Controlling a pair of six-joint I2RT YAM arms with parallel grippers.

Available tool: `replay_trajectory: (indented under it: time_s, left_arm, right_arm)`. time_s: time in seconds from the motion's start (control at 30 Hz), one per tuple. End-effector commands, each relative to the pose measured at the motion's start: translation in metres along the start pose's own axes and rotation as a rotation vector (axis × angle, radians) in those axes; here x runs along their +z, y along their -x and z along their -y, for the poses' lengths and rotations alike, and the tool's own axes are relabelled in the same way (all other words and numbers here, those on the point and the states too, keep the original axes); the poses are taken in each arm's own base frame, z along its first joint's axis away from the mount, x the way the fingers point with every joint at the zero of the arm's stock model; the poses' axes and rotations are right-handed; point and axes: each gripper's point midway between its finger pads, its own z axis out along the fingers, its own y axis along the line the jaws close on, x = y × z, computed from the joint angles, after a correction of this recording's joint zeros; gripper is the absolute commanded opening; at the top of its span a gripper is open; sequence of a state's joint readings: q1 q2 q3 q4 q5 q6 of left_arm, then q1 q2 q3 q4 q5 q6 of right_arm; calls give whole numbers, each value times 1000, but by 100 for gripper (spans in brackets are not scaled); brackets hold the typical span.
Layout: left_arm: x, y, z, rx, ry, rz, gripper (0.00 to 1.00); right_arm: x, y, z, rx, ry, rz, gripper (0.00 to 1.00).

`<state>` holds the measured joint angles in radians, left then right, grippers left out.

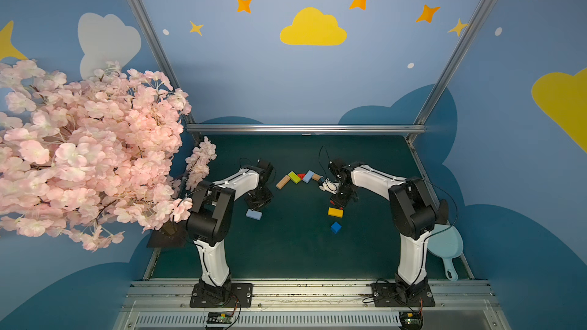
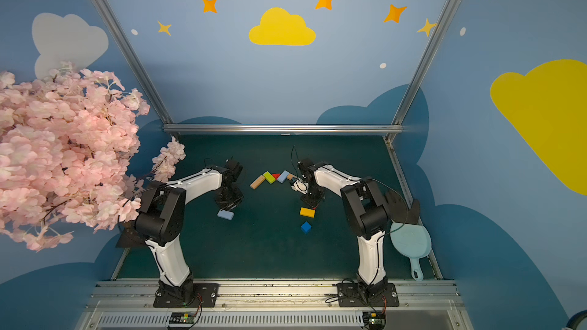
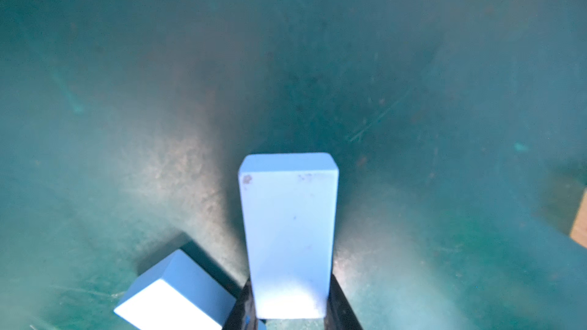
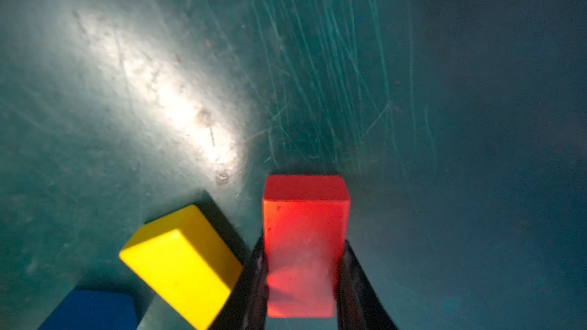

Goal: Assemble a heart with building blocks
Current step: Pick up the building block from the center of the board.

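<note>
**Top views:** heart [image 1: 300,177] is part-built, a bent row far-centre on green mat [image 1: 295,255]: tan bar [image 1: 282,182], lime green bar [image 1: 294,177], red triangle [image 1: 301,175], row's light blue bar [image 1: 308,176], 2nd tan bar [image 1: 316,177], all touching in a chain. Same row shows in both top views. L gripper [image 1: 256,207] points down, just beside loose light blue bar [image 1: 254,214]. R gripper [image 1: 337,206] also points down w/ a sliver of red at its tips. Yellow bar [image 1: 335,212] sits just beside it, dark blue cube [image 1: 335,227] nearer the bases, apart from the yellow. Can't tell finger state from up here. Pink blossom tree [image 1: 79,153] on L side, pale blue scoop [image 2: 409,242] by R arm.

**L wrist:** fingers [image 3: 244,306] pinch held light blue bar [image 3: 289,236] by its long sides; most of it sticks out past the tips, over bare mat. Loose light blue bar [image 3: 178,293] lies beside one finger. Tan corner at frame edge.

**R wrist:** fingers [image 4: 355,290] pinch red bar [image 4: 305,246] the same way. Yellow bar [image 4: 181,261] close beside one finger, dark blue cube [image 4: 92,309] just past it.
</note>
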<state>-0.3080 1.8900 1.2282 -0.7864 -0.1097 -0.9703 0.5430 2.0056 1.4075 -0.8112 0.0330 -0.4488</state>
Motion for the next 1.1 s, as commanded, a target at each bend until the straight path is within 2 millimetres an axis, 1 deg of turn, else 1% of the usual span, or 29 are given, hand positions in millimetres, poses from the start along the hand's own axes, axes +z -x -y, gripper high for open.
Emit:
replay_trajectory:
  time_s: [0.0, 0.17, 0.4, 0.5, 0.63, 0.7, 0.73, 0.83, 0.9, 0.97, 1.07]
  left_arm:
    - [5, -7, -15, 27, 85, -37, 43]
    - [2, -1, -12, 40, 81, -23, 45]
    - [7, 4, -6, 52, 81, -31, 42]
    - [10, 5, -5, 52, 83, -37, 38]
    - [12, 7, -5, 63, 83, -34, 24]
    - [14, 7, -6, 70, 88, -37, 20]
    - [15, 7, -7, 72, 89, -39, 19]
    - [14, 2, -8, 73, 87, -45, 19]
    - [10, -6, -6, 73, 77, -45, 19]
    - [5, -17, -2, 75, 67, -41, 19]
    - [1, -41, 8, 65, 46, -45, 19]
  right_arm:
    - [-2, -3, -3, 7, 14, -4, 0]
    - [1, -5, -2, 8, 17, -11, 0]
    - [3, -5, -1, 12, 20, -17, 0]
    - [3, -5, 0, 13, 22, -22, 0]
    - [3, -6, -2, 13, 30, -22, 0]
    - [1, -5, -2, 18, 30, -16, 0]
    - [-1, -4, -2, 22, 28, -12, 0]
    - [-12, 1, 1, 67, 14, 22, 0]
    - [-24, 7, 7, 127, -5, 51, 0]
    - [-36, 15, 10, 228, -2, 78, 0]
    - [-49, 28, 15, 359, 7, 119, 0]
